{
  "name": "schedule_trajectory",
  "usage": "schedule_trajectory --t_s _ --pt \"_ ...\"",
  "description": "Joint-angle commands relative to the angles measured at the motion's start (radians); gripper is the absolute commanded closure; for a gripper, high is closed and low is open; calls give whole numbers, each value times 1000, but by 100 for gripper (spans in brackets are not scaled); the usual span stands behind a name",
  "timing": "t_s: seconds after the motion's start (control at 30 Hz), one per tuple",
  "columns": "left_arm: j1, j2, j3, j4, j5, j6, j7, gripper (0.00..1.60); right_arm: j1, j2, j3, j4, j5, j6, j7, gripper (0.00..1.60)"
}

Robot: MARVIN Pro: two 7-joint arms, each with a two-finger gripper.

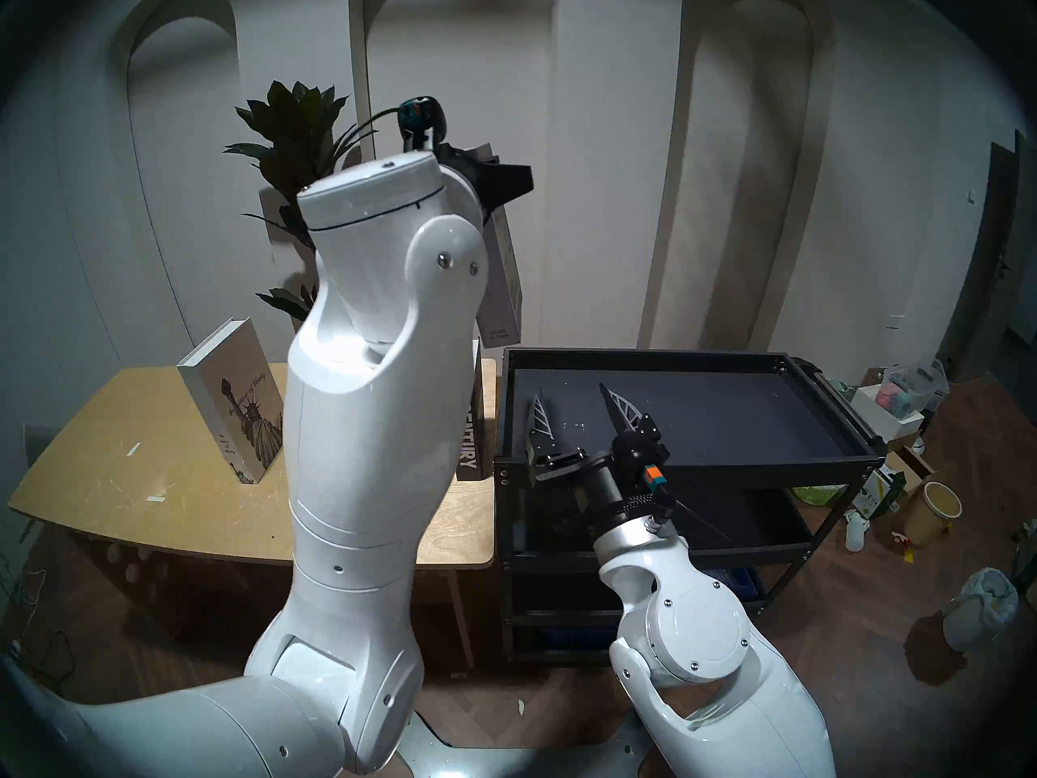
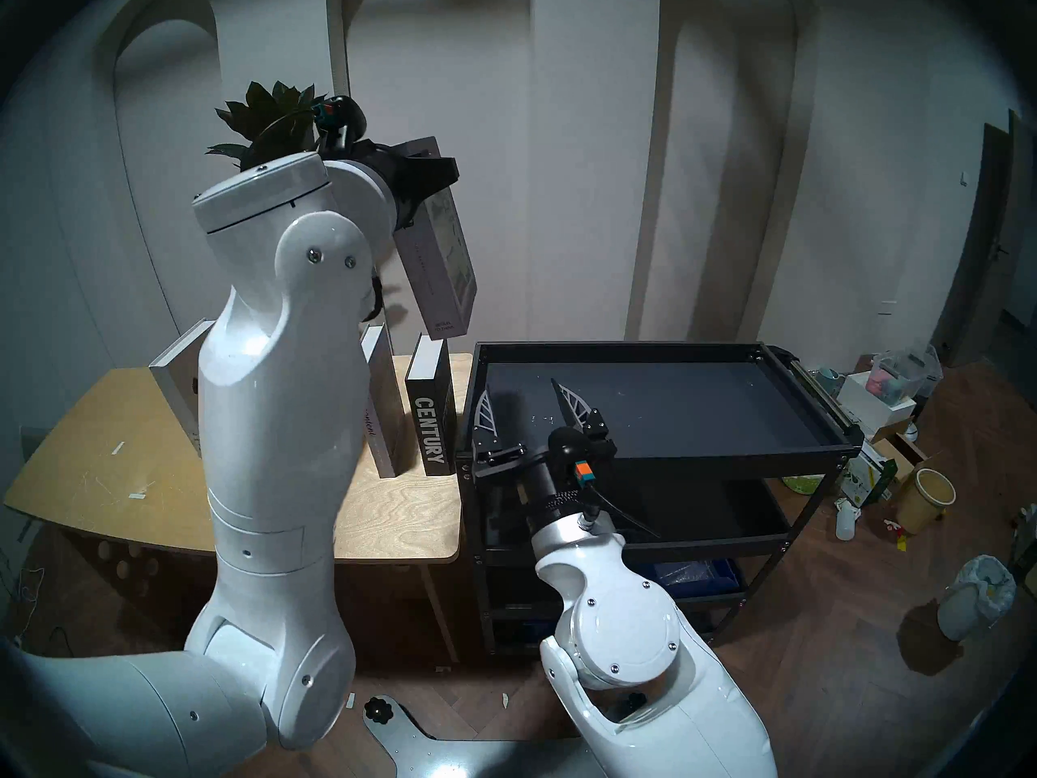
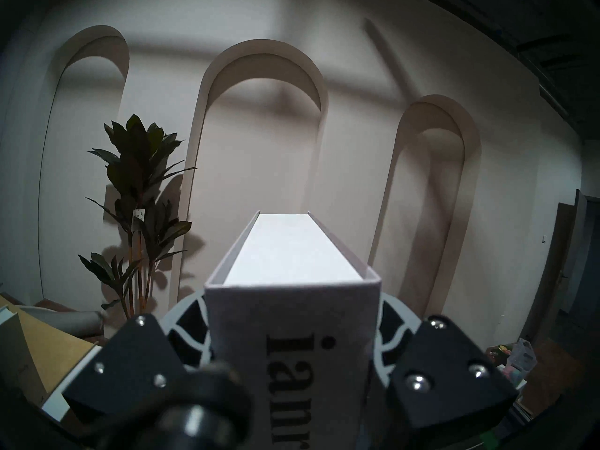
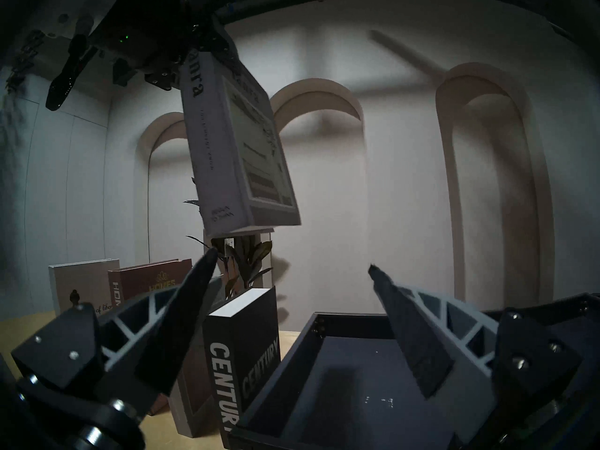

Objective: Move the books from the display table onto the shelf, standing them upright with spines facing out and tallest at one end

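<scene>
My left gripper (image 2: 418, 173) is shut on the top end of the grey "ianra" book (image 2: 443, 266), which hangs tilted in the air above the gap between the display table (image 1: 112, 479) and the shelf (image 1: 645, 357). In the left wrist view the book's spine (image 3: 292, 309) sits clamped between the fingers. On the table stand the white Statue of Liberty book (image 1: 235, 401), the brown "HOMES" book (image 4: 152, 283), the grey "Discontent" book (image 2: 381, 406) and the black "CENTURY" book (image 2: 431, 417). My right gripper (image 1: 570, 392) is open over the front left of the shelf's top tray, holding nothing.
A tall potted plant (image 3: 136, 186) stands behind the table. The floor to the right of the cart holds a yellow bucket (image 1: 934, 510), a white bin (image 1: 979, 608), boxes and bags. Blue crates (image 2: 696, 577) sit on the cart's lower tier.
</scene>
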Motion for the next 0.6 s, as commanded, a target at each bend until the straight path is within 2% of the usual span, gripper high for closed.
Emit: schedule_trajectory --t_s 0.0,0.1,0.13,0.23,0.27,0.4,0.57 --pt "76 -38 50 -59 3 -3 46 160 119 -64 -15 21 -20 37 39 0" --pt "100 -38 67 -71 8 -3 72 160 139 -76 -15 30 -32 52 56 0" --pt "136 -44 93 -89 16 -3 106 160 240 -122 -38 91 -45 89 61 0" --pt "136 -44 93 -89 16 -3 106 160 240 -122 -38 91 -45 89 61 0" --pt "148 -35 120 -89 14 -3 121 160 213 -120 -18 79 -54 96 79 0" --pt "148 -35 120 -89 14 -3 121 160 213 -120 -18 79 -54 96 79 0" --pt "151 -39 161 -106 23 -3 154 160 256 -143 -20 132 -71 121 92 0"
